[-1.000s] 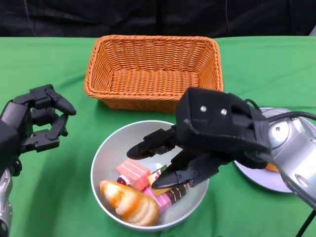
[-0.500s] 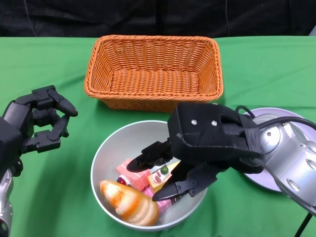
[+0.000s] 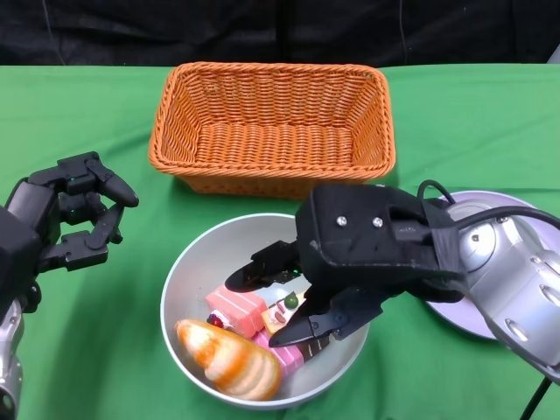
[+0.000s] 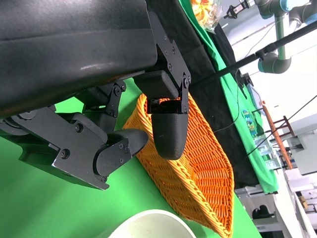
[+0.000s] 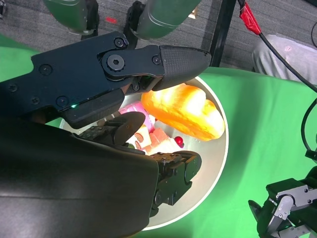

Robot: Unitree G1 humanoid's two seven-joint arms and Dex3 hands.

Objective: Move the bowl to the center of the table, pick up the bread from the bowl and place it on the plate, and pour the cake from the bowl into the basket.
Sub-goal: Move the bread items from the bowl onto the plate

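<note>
A silver bowl stands at the near middle of the green table. In it lie an orange-brown bread and pink cake pieces. My right hand hangs over the bowl's right half, its fingers spread just above the cakes and holding nothing. In the right wrist view its fingers reach over the bread and cakes inside the bowl. My left hand stays left of the bowl, fingers half curled, holding nothing. The plate lies at the right, mostly behind my right forearm.
An orange wicker basket stands right behind the bowl, its near wall close to the bowl's rim. The left wrist view shows the basket past my left hand's fingers. A black backdrop closes the table's far edge.
My right hand has barely moved over the bowl. The left hand has hardly moved.
</note>
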